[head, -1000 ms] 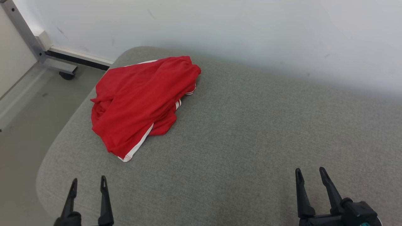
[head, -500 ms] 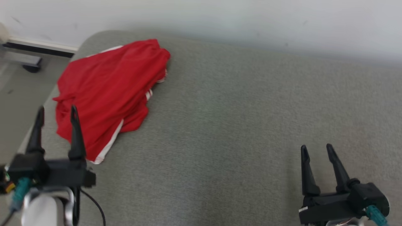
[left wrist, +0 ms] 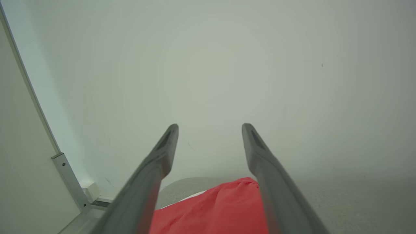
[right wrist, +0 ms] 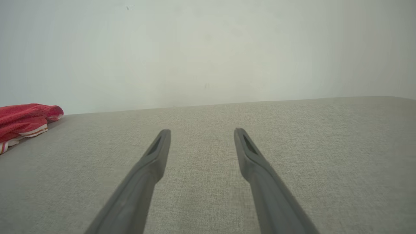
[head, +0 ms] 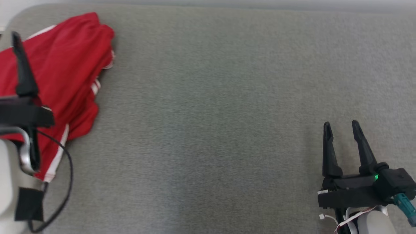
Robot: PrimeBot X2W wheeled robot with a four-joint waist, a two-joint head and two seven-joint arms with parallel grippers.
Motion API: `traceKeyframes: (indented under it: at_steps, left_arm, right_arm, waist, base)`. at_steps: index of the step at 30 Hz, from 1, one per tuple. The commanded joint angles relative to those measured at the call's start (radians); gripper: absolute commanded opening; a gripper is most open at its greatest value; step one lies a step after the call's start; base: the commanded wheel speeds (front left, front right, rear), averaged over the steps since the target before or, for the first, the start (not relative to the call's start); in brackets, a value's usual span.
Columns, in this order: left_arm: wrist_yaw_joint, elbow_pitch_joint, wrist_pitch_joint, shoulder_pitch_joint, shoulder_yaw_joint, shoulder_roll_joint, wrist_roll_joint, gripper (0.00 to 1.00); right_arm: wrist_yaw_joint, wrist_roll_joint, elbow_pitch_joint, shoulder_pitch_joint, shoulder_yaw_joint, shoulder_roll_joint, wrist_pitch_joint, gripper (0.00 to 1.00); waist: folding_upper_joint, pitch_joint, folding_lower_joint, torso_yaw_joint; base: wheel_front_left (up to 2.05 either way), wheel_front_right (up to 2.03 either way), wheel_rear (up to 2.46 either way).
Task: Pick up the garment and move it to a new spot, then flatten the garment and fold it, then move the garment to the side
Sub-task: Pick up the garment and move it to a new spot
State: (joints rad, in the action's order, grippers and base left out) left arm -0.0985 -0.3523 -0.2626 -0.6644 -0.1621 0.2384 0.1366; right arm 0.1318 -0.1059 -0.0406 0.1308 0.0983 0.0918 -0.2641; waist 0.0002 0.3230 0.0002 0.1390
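Evidently limp and light, the garment [head: 65, 65] is inviting a top-fold pinch; left end effector [left wrist: 210, 128] and right end effector [head: 340, 125] are gaping empty.

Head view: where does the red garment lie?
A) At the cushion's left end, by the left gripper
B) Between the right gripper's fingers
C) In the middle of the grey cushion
A: the garment lies bunched at the left end of the cushion, by the open left gripper.
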Motion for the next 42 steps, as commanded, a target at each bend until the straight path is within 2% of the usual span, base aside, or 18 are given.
traceKeyframes:
  at_steps: [1, 5, 9, 15, 26, 27, 28, 29, 33, 38, 42]
  left_arm:
    - [-0.004, -0.032, -0.003, -0.039, -0.007, 0.018, 0.011, 1.00]
    - [-0.004, -0.089, 0.012, -0.070, -0.009, 0.043, 0.013, 1.00]
    - [-0.012, -0.169, 0.068, -0.100, -0.001, 0.071, 0.026, 1.00]
    - [-0.019, -0.302, 0.177, -0.118, 0.007, 0.119, 0.045, 1.00]
    - [-0.026, -0.455, 0.394, -0.107, 0.026, 0.152, 0.095, 1.00]
    - [-0.023, -0.462, 0.406, -0.108, 0.025, 0.154, 0.098, 0.92]
    - [-0.016, -0.466, 0.414, -0.107, 0.027, 0.158, 0.094, 0.25]
    - [-0.010, -0.470, 0.417, -0.107, 0.024, 0.157, 0.098, 0.00]
    - [0.021, -0.466, 0.397, -0.113, 0.016, 0.160, 0.098, 0.00]
    - [0.047, -0.417, 0.313, -0.140, 0.008, 0.171, 0.098, 0.00]
    - [0.042, -0.358, 0.263, -0.164, 0.013, 0.172, 0.100, 0.00]
  right_arm:
    - [-0.002, -0.006, 0.015, 0.016, 0.005, 0.003, -0.001, 1.00]
    - [-0.002, -0.013, 0.026, 0.021, 0.014, 0.001, -0.001, 1.00]
    - [-0.002, -0.015, 0.031, 0.024, 0.013, -0.004, -0.001, 1.00]
    - [-0.002, -0.019, 0.031, 0.025, 0.005, -0.014, -0.001, 1.00]
    - [-0.002, -0.020, 0.021, 0.015, 0.000, -0.022, -0.001, 1.00]
    - [-0.002, -0.019, 0.021, 0.014, 0.000, -0.023, -0.001, 1.00]
    - [-0.002, -0.019, 0.019, 0.013, -0.001, -0.024, -0.001, 1.00]
    - [-0.002, -0.018, 0.018, 0.011, -0.002, -0.025, -0.001, 1.00]
    - [-0.002, -0.019, 0.013, 0.006, 0.003, -0.027, -0.001, 1.00]
    - [-0.002, -0.025, 0.010, -0.007, 0.008, -0.033, -0.001, 1.00]
    - [-0.002, -0.027, 0.005, -0.018, 0.006, -0.037, -0.001, 1.00]
  waist:
    - [-0.0002, 0.078, -0.0002, -0.082]
    - [-0.0002, 0.088, -0.0002, -0.102]
    - [-0.0002, 0.095, -0.0002, -0.117]
    - [-0.0002, 0.088, -0.0002, -0.129]
    - [-0.0002, 0.057, -0.0002, -0.140]
    - [-0.0002, 0.054, -0.0002, -0.141]
    - [-0.0002, 0.050, -0.0002, -0.142]
    - [-0.0002, 0.046, -0.0002, -0.143]
    - [-0.0002, 0.026, -0.0002, -0.144]
    - [-0.0002, -0.010, -0.0002, -0.139]
    - [-0.0002, -0.043, -0.0002, -0.136]
  base:
    - [0.00, 0.00, 0.00]
    - [0.00, 0.00, 0.00]
    - [0.00, 0.00, 0.00]
    - [0.00, 0.00, 0.00]
    - [0.00, 0.00, 0.00]
    - [0.00, 0.00, 0.00]
    - [0.00, 0.00, 0.00]
    - [0.00, 0.00, 0.00]
    - [0.00, 0.00, 0.00]
    - [0.00, 0.00, 0.00]
    - [0.00, 0.00, 0.00]
